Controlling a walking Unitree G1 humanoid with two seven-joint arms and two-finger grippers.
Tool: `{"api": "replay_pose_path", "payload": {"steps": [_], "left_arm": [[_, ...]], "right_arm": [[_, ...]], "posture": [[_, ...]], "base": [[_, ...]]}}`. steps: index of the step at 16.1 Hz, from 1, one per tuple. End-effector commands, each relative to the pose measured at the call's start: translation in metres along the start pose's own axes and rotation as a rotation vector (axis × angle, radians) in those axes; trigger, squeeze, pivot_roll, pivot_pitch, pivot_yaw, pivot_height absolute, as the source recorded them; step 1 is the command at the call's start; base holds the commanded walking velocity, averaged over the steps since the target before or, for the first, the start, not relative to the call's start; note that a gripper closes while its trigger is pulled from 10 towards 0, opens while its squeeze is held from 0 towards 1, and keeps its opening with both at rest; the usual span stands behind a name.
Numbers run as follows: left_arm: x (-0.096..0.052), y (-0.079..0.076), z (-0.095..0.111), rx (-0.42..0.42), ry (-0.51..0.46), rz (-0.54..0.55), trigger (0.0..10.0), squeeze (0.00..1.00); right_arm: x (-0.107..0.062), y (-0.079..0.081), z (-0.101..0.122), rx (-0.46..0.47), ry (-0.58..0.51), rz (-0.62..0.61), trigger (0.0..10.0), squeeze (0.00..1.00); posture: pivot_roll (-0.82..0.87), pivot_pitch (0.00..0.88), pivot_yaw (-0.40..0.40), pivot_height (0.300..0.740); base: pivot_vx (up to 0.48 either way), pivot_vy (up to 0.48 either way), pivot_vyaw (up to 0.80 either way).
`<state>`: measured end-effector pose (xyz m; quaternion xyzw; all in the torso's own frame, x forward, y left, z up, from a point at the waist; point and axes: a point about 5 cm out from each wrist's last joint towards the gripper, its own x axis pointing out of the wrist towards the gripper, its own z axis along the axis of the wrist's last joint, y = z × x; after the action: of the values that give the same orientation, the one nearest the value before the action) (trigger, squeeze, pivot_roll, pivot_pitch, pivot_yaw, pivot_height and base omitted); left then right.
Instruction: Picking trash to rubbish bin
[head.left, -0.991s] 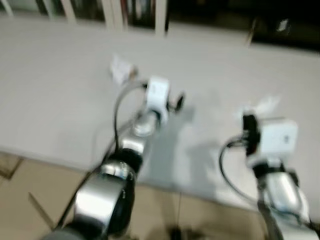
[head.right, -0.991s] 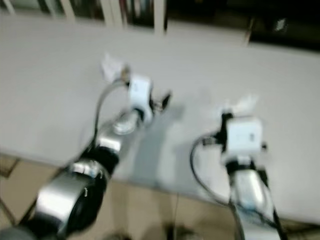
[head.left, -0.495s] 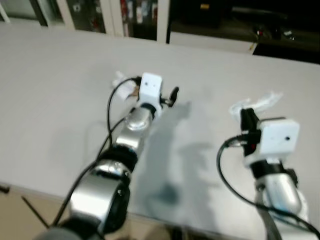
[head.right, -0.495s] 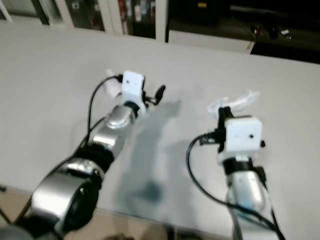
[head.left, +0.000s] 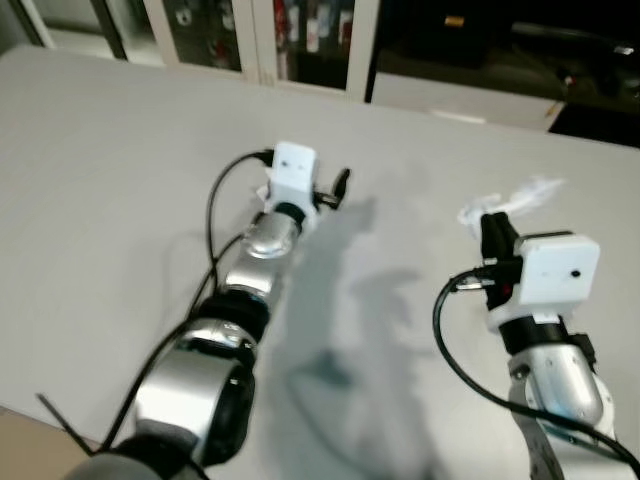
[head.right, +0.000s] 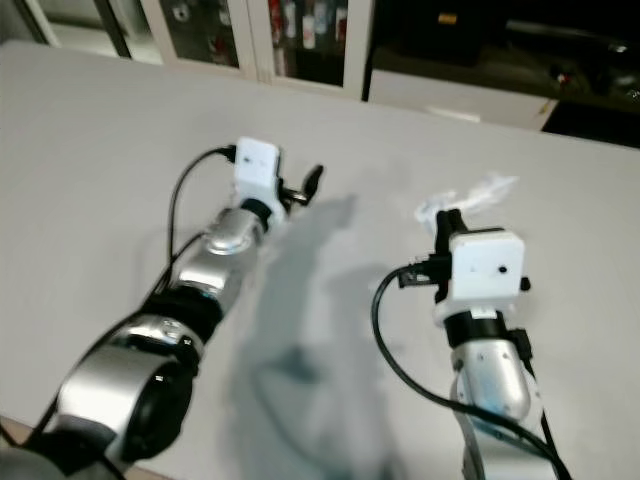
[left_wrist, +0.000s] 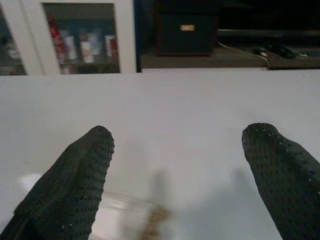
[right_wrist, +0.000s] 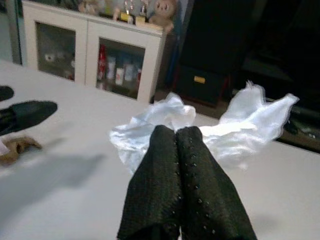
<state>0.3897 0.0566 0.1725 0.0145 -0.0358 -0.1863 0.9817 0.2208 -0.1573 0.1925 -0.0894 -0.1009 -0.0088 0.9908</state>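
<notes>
The right gripper, its two black fingers pressed together, is pinching the near edge of a crumpled piece of clear, whitish plastic wrap, which is fanning out just beyond the fingertips above the pale grey table top. The left gripper is reaching forward over the same table with its dotted black fingers spread wide and nothing between them; just ahead of and below its tips a small scrap of trash with a brownish bit and something pale and translucent is lying on the surface. The main risk, as I judge it, is on the right: the wrap seems caught only by a thin fold, so a quick swing toward a bin could be letting it slip free. On the left, the scrap looks flat and light, so the wide fingers could be pushing it along the table rather than closing around it, or closing above it. No rubbish bin can be made out, so the carry may be long. The right wrist view is showing the pinch on the wrap plainly, plus the brown scrap beside the other arm's fingertip; the head views are showing the black fingertips at the wrap, beside the white camera block.
</notes>
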Motion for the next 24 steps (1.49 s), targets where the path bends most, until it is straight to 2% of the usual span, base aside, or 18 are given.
{"api": "replay_pose_path", "payload": {"steps": [1,8,12,16,24], "left_arm": [[0.0,-0.005,-0.001,0.0,0.005,-0.015,10.0,0.0],[0.001,0.0,0.0,0.015,0.009,0.008,10.0,0.0],[0.003,0.008,0.0,0.046,0.039,0.045,10.0,0.0],[0.007,0.018,0.011,0.073,0.04,0.081,10.0,0.0],[0.016,0.019,0.032,0.105,0.017,0.1,10.0,0.0]], "right_arm": [[-0.002,-0.002,0.0,0.003,-0.003,-0.003,10.0,0.0],[-0.002,-0.002,0.0,0.001,-0.001,-0.005,10.0,0.0],[-0.006,-0.001,0.0,0.005,0.012,-0.004,10.0,0.0],[-0.014,0.002,0.0,0.011,0.026,-0.003,10.0,0.0],[-0.032,0.004,0.002,0.024,0.066,-0.039,10.0,0.0]], "posture": [[0.0,0.147,-0.024,0.74],[0.0,0.146,-0.024,0.74],[-0.02,0.183,-0.033,0.74],[-0.03,0.215,-0.029,0.74],[-0.09,0.287,-0.015,0.74]], "base": [[0.0,0.0,0.0],[0.0,0.0,0.0],[0.0,0.0,0.0],[0.0,0.0,0.0],[0.0,0.0,0.0]]}}
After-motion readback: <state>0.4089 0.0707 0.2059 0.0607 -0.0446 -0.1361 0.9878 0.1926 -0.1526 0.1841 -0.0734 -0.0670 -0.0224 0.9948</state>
